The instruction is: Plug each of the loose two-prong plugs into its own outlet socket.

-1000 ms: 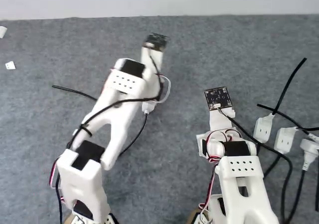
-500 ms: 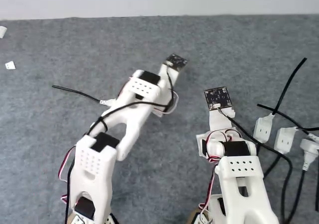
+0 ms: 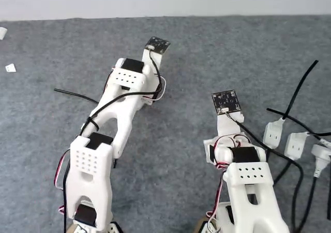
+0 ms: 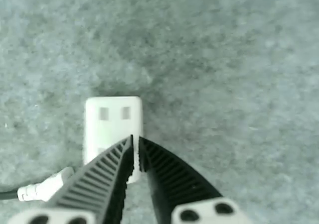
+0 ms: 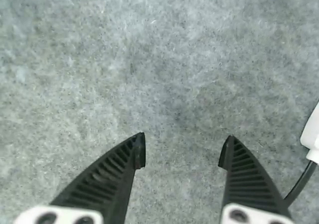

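Note:
A white socket block (image 4: 113, 115) with two slots lies flat on the grey carpet. My left gripper (image 4: 135, 143) is shut just above its near half, and I see nothing between the fingertips. A white cable end (image 4: 42, 188) lies beside the block. In the high view the left arm (image 3: 129, 85) stretches toward the table's far middle. My right gripper (image 5: 183, 152) is open over bare carpet, with a white plug body (image 5: 312, 134) on a black cable just off one finger. Three white connector blocks (image 3: 272, 133), (image 3: 296, 145), (image 3: 320, 159) lie right of the right arm (image 3: 243, 165).
Black cables (image 3: 297, 96) cross the carpet at the right edge around the white blocks. A thin black cable (image 3: 72, 94) runs under the left arm. Small white scraps (image 3: 10, 68) lie at the far left. The pale wall edge runs along the back.
The left arm swung right half a second ago and is now back to the left, near where it was. The right arm and the blocks at the right have not moved.

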